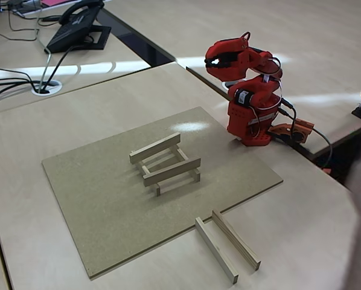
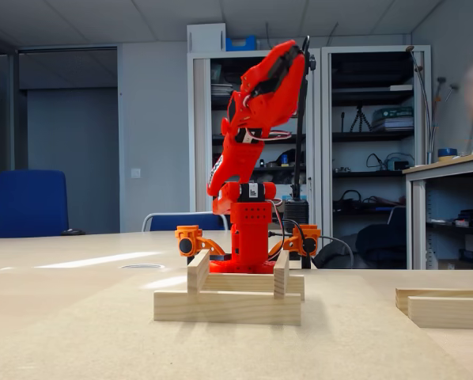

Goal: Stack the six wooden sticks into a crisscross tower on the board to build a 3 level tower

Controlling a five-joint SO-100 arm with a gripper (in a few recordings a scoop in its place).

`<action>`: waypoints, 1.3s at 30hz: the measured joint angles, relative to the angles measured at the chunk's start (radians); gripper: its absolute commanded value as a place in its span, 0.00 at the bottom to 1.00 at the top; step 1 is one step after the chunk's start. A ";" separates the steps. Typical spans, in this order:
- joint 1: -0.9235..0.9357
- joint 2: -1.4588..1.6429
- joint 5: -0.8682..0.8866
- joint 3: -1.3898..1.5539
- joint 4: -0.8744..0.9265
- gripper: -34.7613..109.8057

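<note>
On the board (image 1: 96, 193) stands a low tower (image 1: 165, 164) of two crossed layers, each of two pale wooden sticks. In a fixed view the front bottom stick (image 2: 227, 307) lies crosswise and two upper sticks (image 2: 198, 273) point end-on. Two more sticks (image 1: 227, 244) lie side by side on the desk just off the board's near right corner, and they are also at the right edge in the low fixed view (image 2: 444, 305). The red arm is folded over its base behind the board. Its gripper (image 1: 212, 60) (image 2: 297, 61) is shut, holds nothing, and is well above and behind the tower.
The arm's base (image 1: 252, 130) stands on the desk at the board's far right corner with orange clamps and cables beside it. A black telephone (image 1: 78, 27) and cables lie on the far left desk. Shelves and a blue chair (image 2: 23, 202) are in the background.
</note>
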 measured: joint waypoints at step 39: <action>-0.258 -1.462 0.707 -0.950 0.891 0.27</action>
